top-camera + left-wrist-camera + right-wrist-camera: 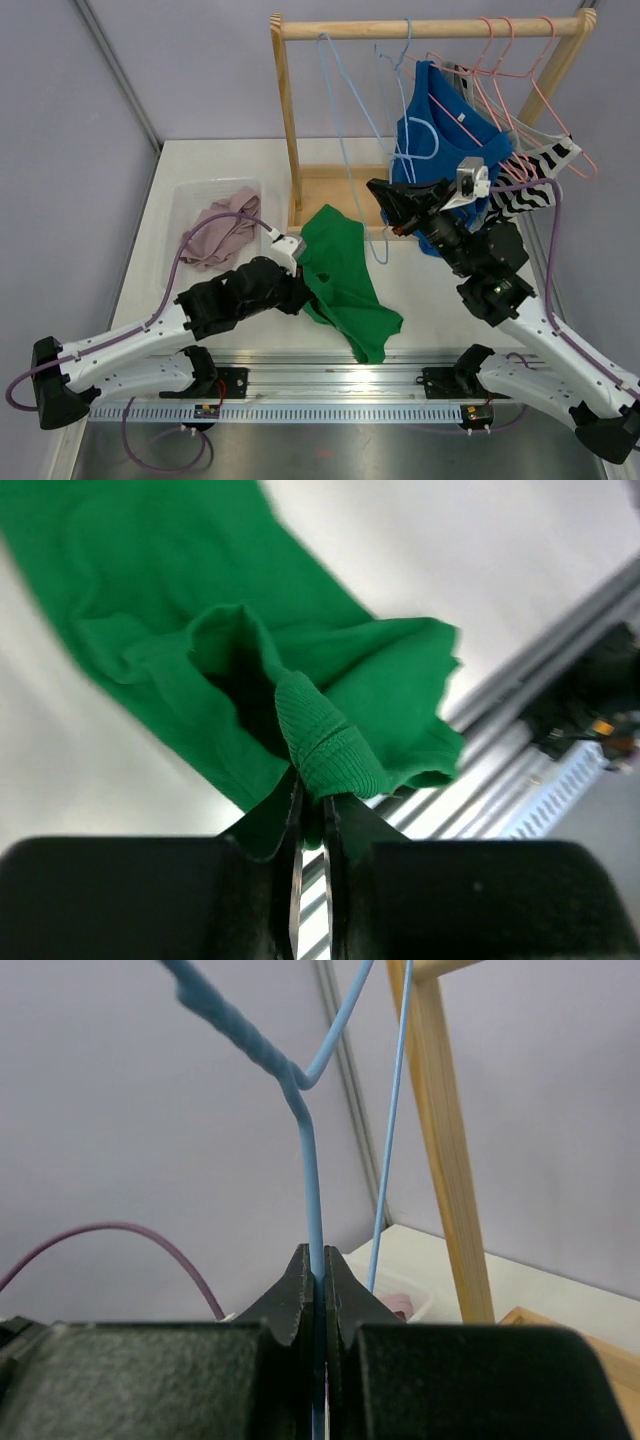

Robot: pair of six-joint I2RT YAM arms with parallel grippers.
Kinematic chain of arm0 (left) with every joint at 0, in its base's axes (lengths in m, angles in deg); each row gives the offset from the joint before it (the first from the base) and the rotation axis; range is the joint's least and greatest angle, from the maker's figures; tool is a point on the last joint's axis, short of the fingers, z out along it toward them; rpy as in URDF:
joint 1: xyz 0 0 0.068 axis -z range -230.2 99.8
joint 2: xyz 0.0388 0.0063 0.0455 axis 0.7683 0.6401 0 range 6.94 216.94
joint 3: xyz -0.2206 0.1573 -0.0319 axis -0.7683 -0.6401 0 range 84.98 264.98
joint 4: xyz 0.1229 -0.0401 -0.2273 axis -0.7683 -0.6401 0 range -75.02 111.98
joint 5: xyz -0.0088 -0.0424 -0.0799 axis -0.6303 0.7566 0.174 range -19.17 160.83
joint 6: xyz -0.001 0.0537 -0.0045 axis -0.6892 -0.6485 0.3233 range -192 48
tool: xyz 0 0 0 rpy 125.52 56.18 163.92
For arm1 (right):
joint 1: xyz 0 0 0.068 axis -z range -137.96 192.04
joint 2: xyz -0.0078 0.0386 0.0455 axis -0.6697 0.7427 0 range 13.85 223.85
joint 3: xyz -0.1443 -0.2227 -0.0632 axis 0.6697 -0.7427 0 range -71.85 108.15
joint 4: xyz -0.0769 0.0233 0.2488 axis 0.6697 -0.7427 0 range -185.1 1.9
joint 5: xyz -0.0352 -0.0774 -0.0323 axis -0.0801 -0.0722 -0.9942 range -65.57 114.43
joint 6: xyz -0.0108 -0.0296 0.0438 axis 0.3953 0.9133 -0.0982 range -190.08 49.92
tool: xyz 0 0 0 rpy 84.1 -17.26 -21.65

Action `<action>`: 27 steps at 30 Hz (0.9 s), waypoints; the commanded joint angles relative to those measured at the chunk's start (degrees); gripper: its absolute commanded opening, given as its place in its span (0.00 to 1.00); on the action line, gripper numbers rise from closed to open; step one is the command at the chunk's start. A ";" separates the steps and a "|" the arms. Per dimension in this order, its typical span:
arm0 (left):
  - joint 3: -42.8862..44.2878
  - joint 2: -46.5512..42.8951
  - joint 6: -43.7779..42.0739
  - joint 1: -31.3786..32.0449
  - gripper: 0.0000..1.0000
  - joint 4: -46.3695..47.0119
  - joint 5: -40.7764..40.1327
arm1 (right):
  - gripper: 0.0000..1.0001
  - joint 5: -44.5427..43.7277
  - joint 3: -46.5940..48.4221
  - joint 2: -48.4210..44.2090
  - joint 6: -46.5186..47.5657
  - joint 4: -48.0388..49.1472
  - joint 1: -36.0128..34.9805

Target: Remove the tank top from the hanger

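So the green tank top [345, 280] is lying crumpled on the table, in the middle, just in front of the wooden rack [288, 120]. As far as I can tell it's off the light blue hanger [350, 170] completely; I see no wire going through it. Its long axis runs far to near, slanting a bit to the right as it comes toward the near edge. I can't tell which end is the shoulders, it's too bunched up. The left gripper [303, 275] sits right at the shirt's left edge, about halfway along, so that arm is clearly the nearer one. In the left wrist view its fingers are nearly together with a ribbed fold of the fabric between the tips, which looks like a pinch to me. The right gripper [375, 188] is up to the far right of the shirt and apart from it, clamped shut on the hanger's thin wire, which runs up out of the jaws toward the rail. My guess is that what's left is just letting go of the shirt.
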 commanded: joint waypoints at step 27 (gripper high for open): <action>10.30 -10.83 -1.85 0.02 0.99 -22.50 -17.89 | 0.00 -16.09 73.55 42.84 1.10 -64.38 12.34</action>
